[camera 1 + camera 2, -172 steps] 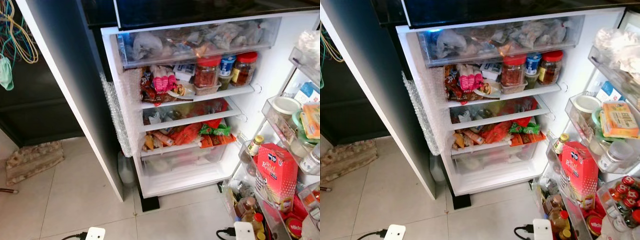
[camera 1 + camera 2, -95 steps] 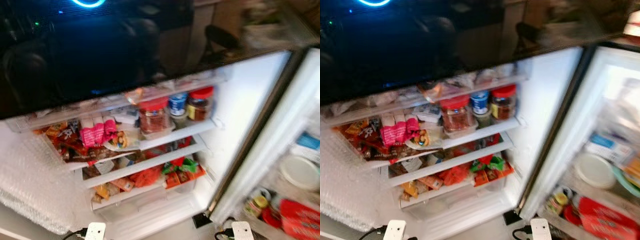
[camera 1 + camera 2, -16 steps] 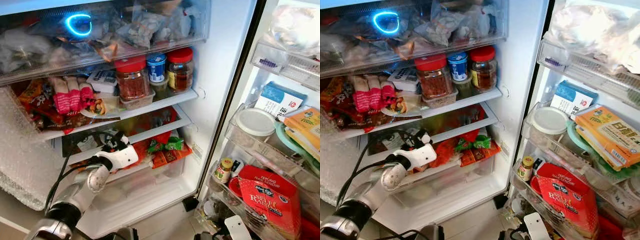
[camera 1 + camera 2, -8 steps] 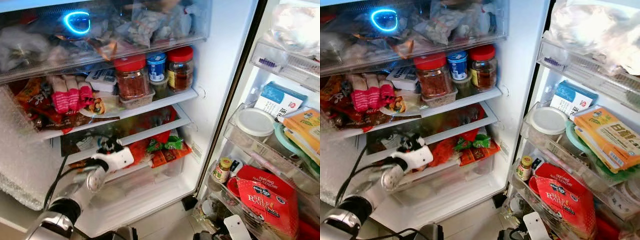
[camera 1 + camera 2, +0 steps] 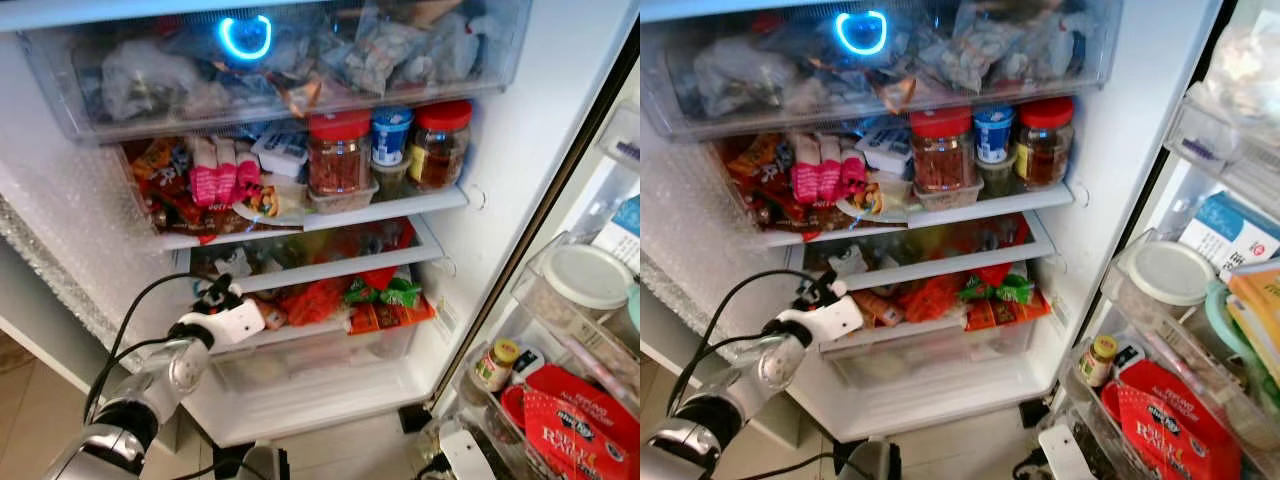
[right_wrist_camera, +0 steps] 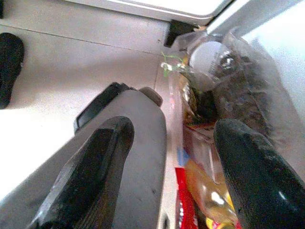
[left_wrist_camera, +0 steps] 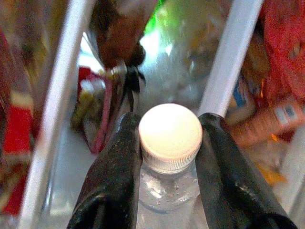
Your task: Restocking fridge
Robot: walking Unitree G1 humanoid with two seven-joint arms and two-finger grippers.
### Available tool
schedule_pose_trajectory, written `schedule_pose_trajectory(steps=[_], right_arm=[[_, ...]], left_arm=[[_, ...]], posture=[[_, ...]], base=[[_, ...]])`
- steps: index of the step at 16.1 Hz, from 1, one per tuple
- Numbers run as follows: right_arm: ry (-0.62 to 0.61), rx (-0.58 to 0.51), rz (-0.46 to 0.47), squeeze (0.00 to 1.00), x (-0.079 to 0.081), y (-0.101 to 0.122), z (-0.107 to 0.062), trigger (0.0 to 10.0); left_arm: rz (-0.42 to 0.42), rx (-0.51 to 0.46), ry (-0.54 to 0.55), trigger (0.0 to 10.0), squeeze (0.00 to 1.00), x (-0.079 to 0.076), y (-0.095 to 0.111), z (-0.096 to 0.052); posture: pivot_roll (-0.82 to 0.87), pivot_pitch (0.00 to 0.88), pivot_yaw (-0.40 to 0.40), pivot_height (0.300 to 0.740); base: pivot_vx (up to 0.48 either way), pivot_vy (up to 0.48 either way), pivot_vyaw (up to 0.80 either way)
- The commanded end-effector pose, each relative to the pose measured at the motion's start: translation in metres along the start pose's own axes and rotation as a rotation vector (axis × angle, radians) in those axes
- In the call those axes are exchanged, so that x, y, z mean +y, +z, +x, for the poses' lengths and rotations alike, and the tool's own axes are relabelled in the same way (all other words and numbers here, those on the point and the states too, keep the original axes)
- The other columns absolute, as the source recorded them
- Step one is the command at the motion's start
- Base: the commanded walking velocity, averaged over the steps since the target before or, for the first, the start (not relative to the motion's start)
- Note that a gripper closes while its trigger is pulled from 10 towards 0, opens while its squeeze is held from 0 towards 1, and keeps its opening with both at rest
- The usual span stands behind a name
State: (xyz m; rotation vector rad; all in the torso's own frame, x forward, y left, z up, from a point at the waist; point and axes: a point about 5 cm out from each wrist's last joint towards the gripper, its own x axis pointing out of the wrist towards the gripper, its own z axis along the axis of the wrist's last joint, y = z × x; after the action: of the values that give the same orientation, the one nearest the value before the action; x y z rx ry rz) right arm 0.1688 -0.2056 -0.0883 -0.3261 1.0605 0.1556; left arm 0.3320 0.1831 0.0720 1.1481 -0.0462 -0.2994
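The robot is standing at the open fridge [image 5: 500, 200] with its left arm stretched toward the lower shelves, and from here I can see the left end effector [image 7: 167, 138] clamping a small clear bottle [image 7: 169, 183] by the neck, one black finger on each side just under the white cap [image 7: 170, 130]. In the head views that end effector [image 5: 222, 298] is sitting at the left end of the snack shelf [image 5: 330, 325], just beside the orange and green packets [image 5: 350, 297] and level with the front edge of the glass shelf [image 5: 330, 265] above. Compared with half a second ago, the whole scene has slid to the right and the shelves are sitting further inside the frame, so the robot's head has been turning leftward; the arm itself has also moved, across and upward. I'd judge that the bottle is at the mouth of the shelf but not yet set down, and that the crowded packets are leaving it little room, so the placing may call for a nudge inward. The right end effector [image 6: 171, 176] is hanging low by the door bins [image 5: 1160, 330], its fingers spread wide and holding nothing, with floor tiles [image 6: 71, 62] below.
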Motion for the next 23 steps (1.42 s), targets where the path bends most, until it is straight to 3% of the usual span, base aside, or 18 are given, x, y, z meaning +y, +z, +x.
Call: schedule_pose_trajectory(steps=[1,11,13,23], right_arm=[[0.007,0.025,0.019,0.0,0.002,-0.0075,-0.0007,10.0],[0.012,0.022,0.025,0.0,0.0021,-0.0062,-0.0005,10.0],[0.019,0.024,0.017,0.0,0.002,-0.0059,-0.0005,10.0],[0.024,0.026,0.017,0.0,0.0028,-0.0058,-0.0004,10.0]], left_arm=[[0.003,-0.039,-0.004,10.0,0.0,0.0031,0.0065,0.0035],[-0.039,-0.09,-0.046,10.0,0.0,-0.001,0.0143,0.0064],[-0.072,-0.079,-0.065,10.0,0.0,-0.0037,0.0138,0.0062],[-0.08,-0.089,-0.085,10.0,0.0,-0.0058,0.0156,0.0065]], posture=[[0.02,0.041,0.003,0.652],[0.02,0.031,0.002,0.652],[0.02,0.033,0.003,0.652],[0.02,0.029,0.005,0.652]], base=[[0.0,0.0,0.0],[0.0,0.0,0.0],[0.277,0.0,0.0],[0.358,0.0,0.0]])
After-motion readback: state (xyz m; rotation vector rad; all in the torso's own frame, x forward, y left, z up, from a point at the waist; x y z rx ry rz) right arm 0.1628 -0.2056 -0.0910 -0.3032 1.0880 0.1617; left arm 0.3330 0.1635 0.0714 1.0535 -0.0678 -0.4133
